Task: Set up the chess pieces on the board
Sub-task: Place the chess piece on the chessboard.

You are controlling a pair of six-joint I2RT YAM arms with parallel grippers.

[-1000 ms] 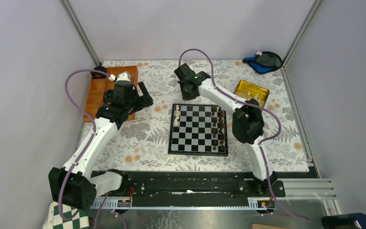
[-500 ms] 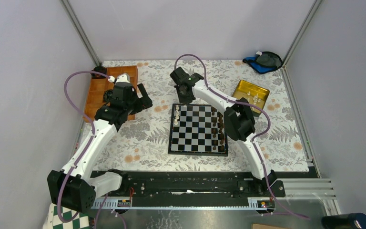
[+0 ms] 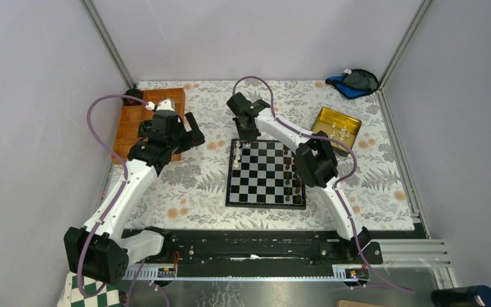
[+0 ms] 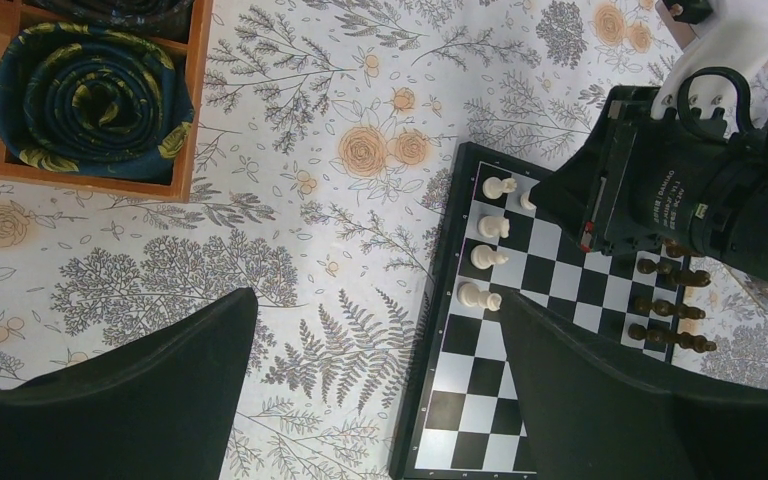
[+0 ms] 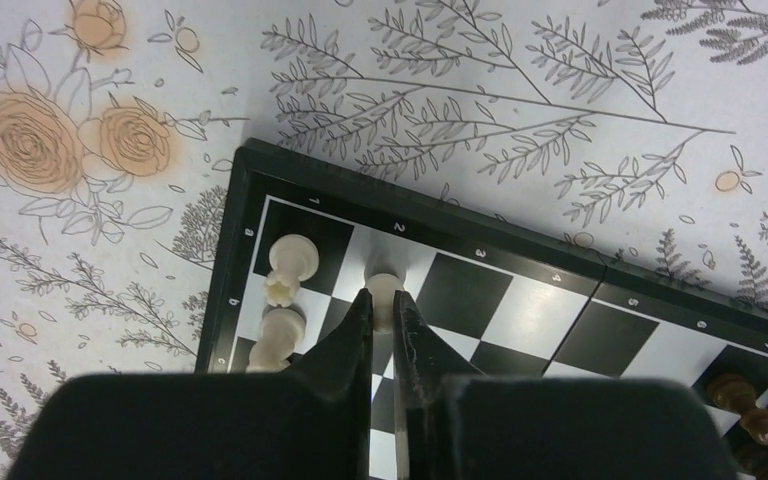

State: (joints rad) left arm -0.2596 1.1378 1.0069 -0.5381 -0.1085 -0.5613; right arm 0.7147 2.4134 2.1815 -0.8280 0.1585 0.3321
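**Your right pincer (image 5: 384,318) is pinching a white piece (image 5: 385,283) at the far left corner of the board (image 3: 265,205).**

The fingertips are pressed together around that piece, which stands upright over a pale square in the board's far edge row, right beside the corner square. You cannot tell if its base touches the square. 4 other white pieces (image 4: 487,258) stand in a line down the board's left side, and dark pieces (image 3: 292,169) line the opposite side. Your left pincer (image 4: 375,305) hangs over the flowered worktop (image 4: 360,80) left of the board, its fingers spread wide with nothing between them. A wooden tray (image 3: 128,128) lies at the worktop's far left. A gold tin (image 3: 326,118) holding a few small pale pieces sits off the board's right.
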